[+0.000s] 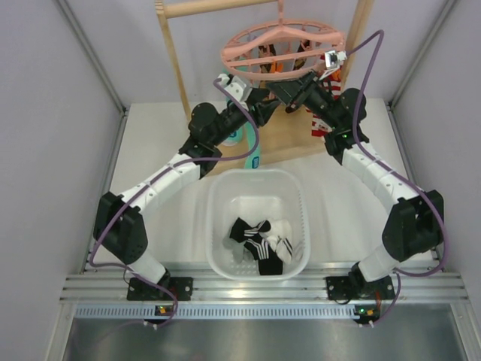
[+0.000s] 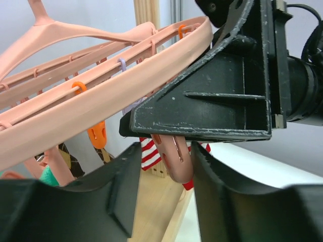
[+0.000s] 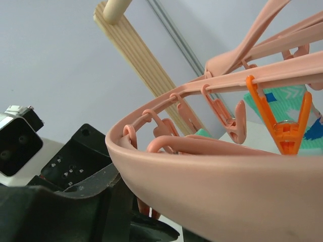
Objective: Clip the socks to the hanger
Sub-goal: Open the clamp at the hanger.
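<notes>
The pink round hanger (image 1: 282, 45) hangs from the wooden rack at the back. It fills the left wrist view (image 2: 101, 96) and the right wrist view (image 3: 227, 186). Both grippers are at its front rim. My left gripper (image 1: 276, 100) is open, its fingers on either side of a pink clip peg (image 2: 174, 156), which touches the right finger only. My right gripper (image 1: 297, 89) is right above, and its black finger (image 2: 222, 101) looks closed on the top of that peg (image 3: 146, 209). The black, white-striped socks (image 1: 259, 244) lie in the basket.
The white basket (image 1: 214, 226) stands at the front middle between the arm bases. The light wooden rack (image 1: 176, 68) holds the hanger. A teal sock (image 1: 252, 154) and a red-and-white striped sock (image 2: 149, 151) hang behind. Orange pegs (image 3: 282, 126) dangle from the rings.
</notes>
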### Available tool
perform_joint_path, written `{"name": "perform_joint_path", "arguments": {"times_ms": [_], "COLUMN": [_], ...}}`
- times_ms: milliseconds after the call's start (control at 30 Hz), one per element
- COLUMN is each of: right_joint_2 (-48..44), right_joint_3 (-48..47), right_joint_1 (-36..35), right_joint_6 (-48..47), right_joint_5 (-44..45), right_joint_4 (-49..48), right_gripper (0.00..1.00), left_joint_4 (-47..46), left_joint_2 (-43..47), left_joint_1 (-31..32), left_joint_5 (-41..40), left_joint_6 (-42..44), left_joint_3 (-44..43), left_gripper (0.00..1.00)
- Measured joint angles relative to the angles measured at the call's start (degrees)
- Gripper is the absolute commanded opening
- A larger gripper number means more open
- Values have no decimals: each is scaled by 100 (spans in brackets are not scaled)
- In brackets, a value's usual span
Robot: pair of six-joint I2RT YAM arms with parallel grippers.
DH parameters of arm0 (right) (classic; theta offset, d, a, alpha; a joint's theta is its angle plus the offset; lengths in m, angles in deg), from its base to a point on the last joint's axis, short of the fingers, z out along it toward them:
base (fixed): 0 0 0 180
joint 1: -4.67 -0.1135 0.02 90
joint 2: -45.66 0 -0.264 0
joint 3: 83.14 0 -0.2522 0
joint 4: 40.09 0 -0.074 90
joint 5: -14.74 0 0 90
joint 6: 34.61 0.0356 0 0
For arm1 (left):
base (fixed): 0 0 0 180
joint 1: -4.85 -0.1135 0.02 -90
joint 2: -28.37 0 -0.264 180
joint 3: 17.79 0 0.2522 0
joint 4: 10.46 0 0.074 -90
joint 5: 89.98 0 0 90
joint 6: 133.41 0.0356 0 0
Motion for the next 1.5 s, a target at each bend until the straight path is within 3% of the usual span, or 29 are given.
{"name": "perform_joint_path", "arguments": {"times_ms": [167,233,267,300,333,467,500,533,600,933,1167,1233,1300,1433,1500], "right_joint_2": [26,26,31,31,31,28,28,26,9,-920,-1517,-1593,-1580,-1436,-1384], "right_joint_3": [0,0,0,2,22,94,127,168,251,1088,1530,1600,1596,1593,1598], "right_joint_1": [2,2,2,2,2,-7,-11,-9,-9,-37,-120,-101,-28,7,-48], "right_joint_6": [-214,-313,-348,-369,-426,-463,-479,-501,-562,-1873,-2994,-2940,-2763,-2203,-1915], "right_joint_5": [-17,0,9,11,20,24,46,76,125,1023,1141,1156,1062,883,933], "right_joint_4": [-83,-118,-120,-122,-138,-129,-118,-111,-66,487,616,654,662,514,457], "right_gripper": [0,6,15,43,55,68,77,94,99,100,100,97,79,85,82], "left_joint_4": [20,4,9,7,4,17,17,20,17,94,31,7,-31,-129,-214], "left_joint_2": [-61,-76,-79,-87,-90,-103,-105,-107,-125,-201,-201,-201,-201,-201,-201], "left_joint_1": [35,28,26,28,28,28,28,28,28,39,35,33,33,26,22], "left_joint_5": [-144,-181,-181,-190,-199,-195,-195,-197,-190,-131,-83,-57,-37,-7,13], "left_joint_6": [144,205,227,245,260,284,289,291,302,323,310,295,275,236,238], "left_joint_3": [-35,-44,-46,-46,-46,-46,-46,-46,-46,-46,-46,-46,-46,-42,-24], "left_gripper": [19,7,4,0,0,0,0,0,0,0,0,0,0,0,0]}}
